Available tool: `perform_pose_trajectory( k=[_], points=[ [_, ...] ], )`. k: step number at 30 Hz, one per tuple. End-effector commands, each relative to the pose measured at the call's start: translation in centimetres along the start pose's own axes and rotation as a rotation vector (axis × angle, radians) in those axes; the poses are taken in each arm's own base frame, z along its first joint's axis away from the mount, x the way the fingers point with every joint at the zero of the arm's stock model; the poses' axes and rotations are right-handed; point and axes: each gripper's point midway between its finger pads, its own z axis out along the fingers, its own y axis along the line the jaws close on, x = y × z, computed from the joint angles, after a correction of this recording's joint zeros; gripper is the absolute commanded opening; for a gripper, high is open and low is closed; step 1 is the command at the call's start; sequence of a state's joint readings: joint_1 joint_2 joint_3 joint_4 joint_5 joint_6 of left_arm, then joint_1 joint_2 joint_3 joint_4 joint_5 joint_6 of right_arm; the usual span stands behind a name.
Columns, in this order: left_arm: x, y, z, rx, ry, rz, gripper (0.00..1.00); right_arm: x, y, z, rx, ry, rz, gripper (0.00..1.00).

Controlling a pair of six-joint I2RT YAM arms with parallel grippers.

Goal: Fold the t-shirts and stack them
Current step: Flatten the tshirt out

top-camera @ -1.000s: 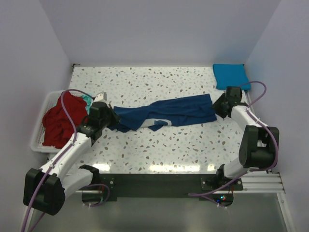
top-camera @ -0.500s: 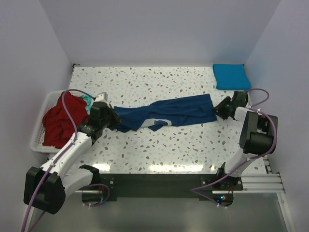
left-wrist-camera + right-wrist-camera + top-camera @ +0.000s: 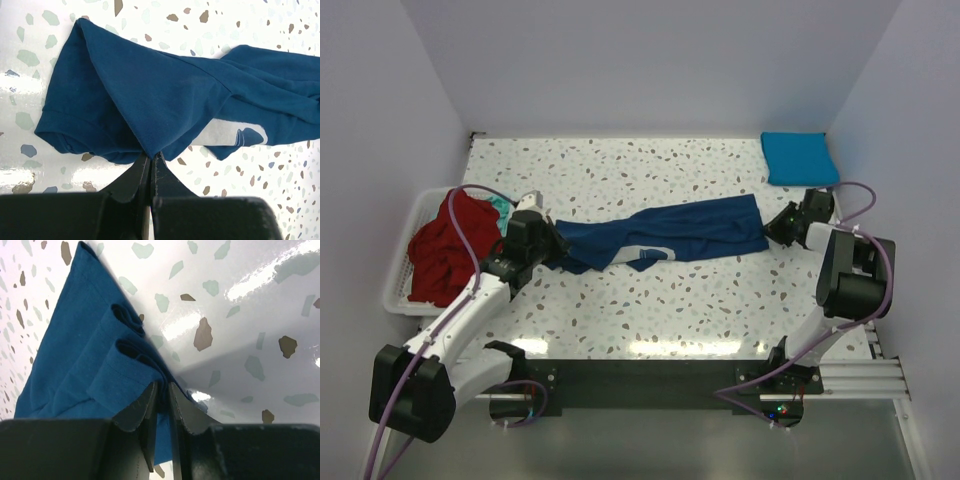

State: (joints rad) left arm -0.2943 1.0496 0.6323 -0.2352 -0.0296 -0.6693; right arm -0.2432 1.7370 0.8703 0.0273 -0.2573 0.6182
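Observation:
A navy blue t-shirt (image 3: pixel 670 235) with a pale print (image 3: pixel 235 135) lies bunched in a long strip across the middle of the table. My left gripper (image 3: pixel 552 250) is shut on its left end, with a fold of cloth (image 3: pixel 150 95) pinched at the fingertips (image 3: pixel 151 156). At the strip's right end, my right gripper (image 3: pixel 770 228) has its jaws closed on a gathered hem (image 3: pixel 75 355), and cloth fills the narrow gap (image 3: pixel 162 385). A folded turquoise-blue t-shirt (image 3: pixel 798 157) lies at the back right corner.
A white slatted basket (image 3: pixel 400 300) stands off the table's left edge. It holds a crumpled red t-shirt (image 3: pixel 445 250) and a bit of teal cloth (image 3: pixel 500 207). Purple walls enclose the table on three sides.
My right gripper has closed down onto the shirt's right end, and its arm has swung out to the right. The left arm and the shirt have stayed put.

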Motion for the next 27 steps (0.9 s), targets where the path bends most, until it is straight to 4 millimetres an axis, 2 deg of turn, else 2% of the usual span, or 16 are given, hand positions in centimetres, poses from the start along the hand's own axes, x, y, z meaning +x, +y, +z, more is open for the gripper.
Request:
perform_pose_trajectory(
  k=[1,3,4,5,6,14,15,17,18,19,20,21,23,24,26,27],
  points=[
    [-1.6,-0.7,-0.2,0.014,-0.042,0.002,0.0,-2.3,2.3,-2.1,-0.061,-0.059,-0.071,0.17],
    [-1.9,-0.9,-0.2,0.015,-0.046,0.002,0.0,-2.6,3.3,-2.7,-0.094,-0.059,-0.074,0.14],
    [-2.4,-1.2,-0.4,0.021,-0.053,0.002,0.0,-2.8,3.7,-3.2,-0.103,-0.06,-0.073,0.11],
    [-2.6,-1.4,-0.3,0.024,-0.053,0.002,0.0,-2.7,4.0,-3.4,-0.112,-0.052,-0.072,0.03],
    [-3.2,-1.8,-0.4,0.028,-0.06,0.006,0.0,-3.0,4.5,-3.8,-0.126,-0.058,-0.076,0.0],
    [-7.0,-3.9,-0.6,0.029,-0.103,0.035,0.0,-4.7,7.5,-6.3,-0.168,-0.042,-0.08,0.0],
    [-7.4,-3.9,-0.4,0.022,-0.104,0.04,0.0,-5.5,8.3,-6.8,-0.183,-0.055,-0.078,0.0],
    [-9.8,-4.7,-0.8,0.027,-0.152,0.039,0.0,-6.2,9.7,-7.6,-0.217,-0.056,-0.07,0.0],
    [-10.9,-4.3,-0.6,0.01,-0.167,0.037,0.0,-7.8,11.5,-8.7,-0.255,-0.09,-0.072,0.0],
    [-13.7,-5.4,-1.5,0.029,-0.225,0.034,0.0,-8.5,12.7,-9.4,-0.278,-0.103,-0.081,0.0],
    [-15.3,-5.6,-1.7,0.027,-0.255,0.034,0.0,-9.1,13.6,-10.0,-0.286,-0.107,-0.085,0.0],
    [-19.0,-6.4,-2.6,0.031,-0.324,0.034,0.0,-11.3,16.2,-11.9,-0.332,-0.162,-0.108,0.0],
    [-22.7,-7.1,-3.7,0.023,-0.384,0.035,0.0,-12.9,18.3,-13.6,-0.371,-0.185,-0.117,0.0],
    [-26.5,-8.1,-5.0,0.032,-0.459,0.039,0.0,-14.9,20.6,-15.9,-0.42,-0.244,-0.135,0.0],
    [-29.7,-8.1,-5.7,0.012,-0.506,0.034,0.0,-16.3,22.4,-18.1,-0.458,-0.279,-0.146,0.0],
    [-32.8,-9.7,-8.4,0.044,-0.59,0.033,0.0,-17.7,24.3,-20.5,-0.501,-0.328,-0.165,0.0]
  ],
)
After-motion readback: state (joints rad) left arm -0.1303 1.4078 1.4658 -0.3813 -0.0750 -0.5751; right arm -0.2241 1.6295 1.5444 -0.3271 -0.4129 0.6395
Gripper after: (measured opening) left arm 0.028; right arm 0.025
